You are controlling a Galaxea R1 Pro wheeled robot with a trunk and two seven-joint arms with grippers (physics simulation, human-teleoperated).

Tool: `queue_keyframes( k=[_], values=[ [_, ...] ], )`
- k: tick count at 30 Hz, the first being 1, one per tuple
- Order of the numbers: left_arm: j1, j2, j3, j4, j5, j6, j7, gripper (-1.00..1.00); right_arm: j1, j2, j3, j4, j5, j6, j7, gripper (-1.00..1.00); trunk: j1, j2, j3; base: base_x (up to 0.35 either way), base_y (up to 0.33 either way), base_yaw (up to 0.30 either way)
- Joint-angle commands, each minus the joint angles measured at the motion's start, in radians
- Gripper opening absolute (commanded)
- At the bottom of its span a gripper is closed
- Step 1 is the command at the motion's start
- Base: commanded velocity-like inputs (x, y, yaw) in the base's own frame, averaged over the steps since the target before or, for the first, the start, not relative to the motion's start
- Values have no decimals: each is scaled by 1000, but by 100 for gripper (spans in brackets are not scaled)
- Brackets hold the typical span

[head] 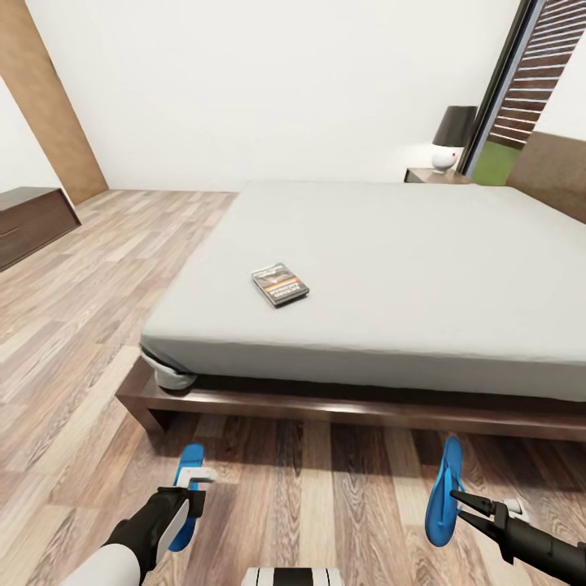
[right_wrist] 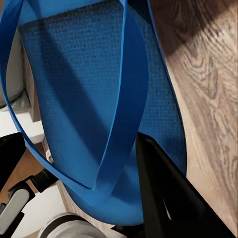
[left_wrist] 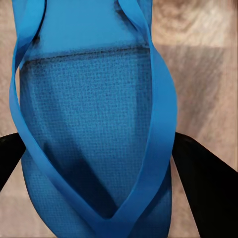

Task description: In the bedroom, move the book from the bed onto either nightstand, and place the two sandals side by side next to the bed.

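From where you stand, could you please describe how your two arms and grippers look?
Both arms are matte black. The left arm has a white shell at its lower part, and its left gripper has white and grey parts. The right gripper ends in thin, pointed black fingers with a small white piece behind.

Black forearms with white cuffs, each gripper (head: 456,498) slim, black, two-fingered.

Bright blue sandals (head: 443,496) are held in both grippers above brown wood-plank floor (head: 81,325). A pale grey mattress (head: 407,277) carries a dark-covered, orange-banded book (head: 279,284).
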State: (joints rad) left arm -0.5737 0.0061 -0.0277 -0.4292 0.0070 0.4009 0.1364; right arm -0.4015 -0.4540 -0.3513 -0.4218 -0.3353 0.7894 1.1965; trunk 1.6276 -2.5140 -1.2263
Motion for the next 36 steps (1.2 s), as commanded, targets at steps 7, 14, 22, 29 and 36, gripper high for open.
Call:
queue_keyframes(
  k=[7,14,22,29,36],
  values=[
    [0,-1,-3,-3,1,7,28,-100,0,0,-1,0,-4,10,1,-100,0,0,-1,7,12,0],
    [0,-3,-4,-3,1,9,47,-100,0,0,-1,0,-4,10,1,-100,3,-2,-28,0,0,0],
    [0,-5,-5,-3,1,9,48,-100,0,0,-1,0,-4,10,1,-100,7,-4,-59,0,0,0],
    [0,-5,-6,-3,0,9,48,-100,-1,0,-3,0,-2,10,1,-100,10,-5,-86,0,0,0],
    [0,-5,-6,-3,-1,9,48,-100,-1,0,-3,0,-2,10,1,-100,13,-7,-113,0,0,0]
  ],
)
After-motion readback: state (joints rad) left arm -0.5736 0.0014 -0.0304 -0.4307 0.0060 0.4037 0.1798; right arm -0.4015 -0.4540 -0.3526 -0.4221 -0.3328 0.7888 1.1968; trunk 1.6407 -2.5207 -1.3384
